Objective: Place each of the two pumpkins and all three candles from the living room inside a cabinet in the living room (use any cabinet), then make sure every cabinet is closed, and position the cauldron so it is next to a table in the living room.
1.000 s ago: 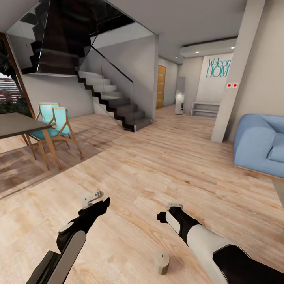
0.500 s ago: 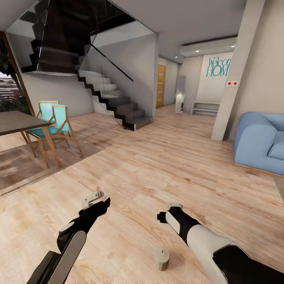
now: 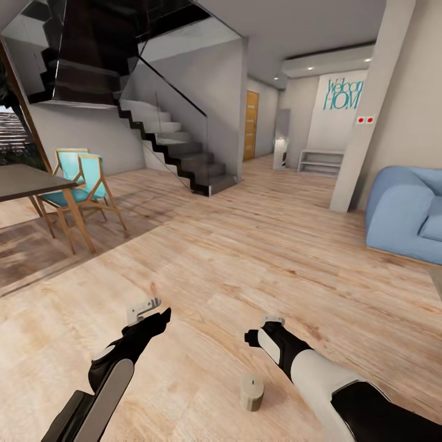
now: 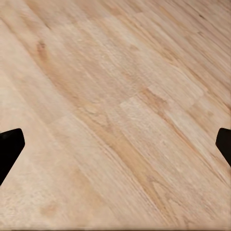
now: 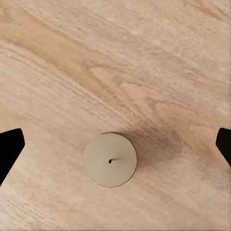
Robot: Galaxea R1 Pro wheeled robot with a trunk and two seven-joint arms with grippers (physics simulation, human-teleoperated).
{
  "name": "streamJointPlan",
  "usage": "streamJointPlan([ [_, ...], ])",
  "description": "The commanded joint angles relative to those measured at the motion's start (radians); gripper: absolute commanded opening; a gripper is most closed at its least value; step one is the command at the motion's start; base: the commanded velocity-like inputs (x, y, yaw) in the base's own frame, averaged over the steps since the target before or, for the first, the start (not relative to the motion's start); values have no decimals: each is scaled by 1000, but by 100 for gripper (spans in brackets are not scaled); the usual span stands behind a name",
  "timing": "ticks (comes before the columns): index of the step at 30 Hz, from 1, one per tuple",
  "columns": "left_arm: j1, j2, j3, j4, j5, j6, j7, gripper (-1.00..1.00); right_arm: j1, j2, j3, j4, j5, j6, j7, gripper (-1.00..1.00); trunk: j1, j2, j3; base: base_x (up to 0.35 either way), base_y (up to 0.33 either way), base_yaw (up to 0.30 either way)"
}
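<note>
1. Standing upright on pale wood-plank floor (image 3: 233, 258): one short stubby beige-grey candle (image 3: 251, 393), near bottom of head view, just beside the right forearm, free of both arms.
2. Seen from above in right wrist view: same candle (image 5: 110, 160), wick dot centred, shadow beside it, nothing between it and the fingers.
3. Further off: dark table (image 3: 27, 181) with teal wooden chairs (image 3: 83, 184) at left, dark staircase (image 3: 178, 147) behind, blue sofa (image 3: 408, 212) at right, pale pillar (image 3: 368, 110) beside it.
4. Left gripper (image 3: 147, 310) extended low over bare planks; fingers (image 4: 9, 144) spread wide, nothing held.
5. Right gripper (image 3: 261, 328) likewise forward and low, jaws parted, empty, above the candle.
6. Compared with a second ago: whole head view shifted slightly, arms posed as before, candle a little higher in frame.
</note>
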Motion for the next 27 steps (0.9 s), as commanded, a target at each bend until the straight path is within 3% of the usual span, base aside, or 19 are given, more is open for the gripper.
streamJointPlan([
  [1, -1, 1, -2, -1, 9, 1, 10, 100, 0, 0, 9, -2, -10, 5, -7, 100, 0, -1, -5, 0, 0, 0],
  [19, -1, 1, -2, -1, 10, 0, 10, 100, 0, -2, 10, -2, -8, -6, -6, 100, 8, -5, -75, 0, 0, 0],
  [27, -1, 1, 0, -1, 11, 0, 10, 100, 0, -3, 11, -2, -8, -104, -5, 100, 8, -5, -75, 0, 0, 0],
])
